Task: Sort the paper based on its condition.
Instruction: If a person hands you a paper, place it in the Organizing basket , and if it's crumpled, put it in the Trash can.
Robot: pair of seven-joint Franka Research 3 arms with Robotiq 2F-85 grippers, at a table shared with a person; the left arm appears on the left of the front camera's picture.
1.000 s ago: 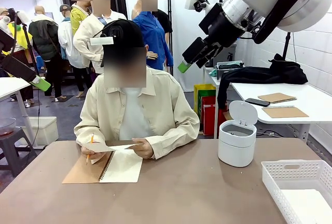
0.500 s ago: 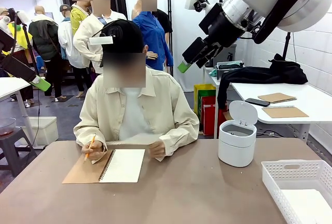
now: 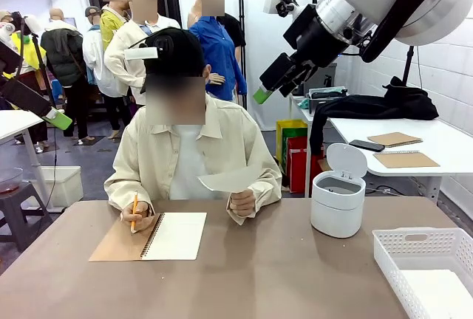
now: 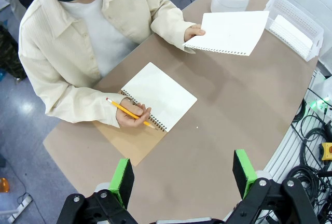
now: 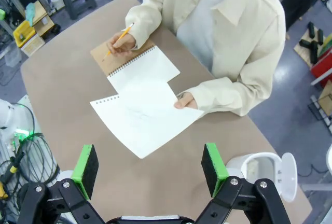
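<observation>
Right end effector [image 5: 149, 175] hangs high above the counter [image 3: 281, 275] with its green pads spread wide and nothing between them; in the front view it sits up at the right, about level with the person's face. Left end effector [image 4: 182, 175] is likewise wide and empty, looking down from above the left part of the counter. The sheet [image 3: 230, 179] is off the counter, pinched at one edge by the person's hand [image 3: 242, 202] and held out over the far middle, toward the right side, its torn spiral edge [image 4: 218, 51] free and its face roughly level. From the right end effector the sheet lies straight below and slightly ahead, its long axis running across the gap between the pads, free end nearer the robot. The right arm looks the nearer one, since the bin [image 3: 338, 201] and basket [image 3: 414, 241] also stand on that side. The notebook [image 3: 176, 235] lies open at far left under the person's other hand with the pencil [image 3: 134, 210].
</observation>
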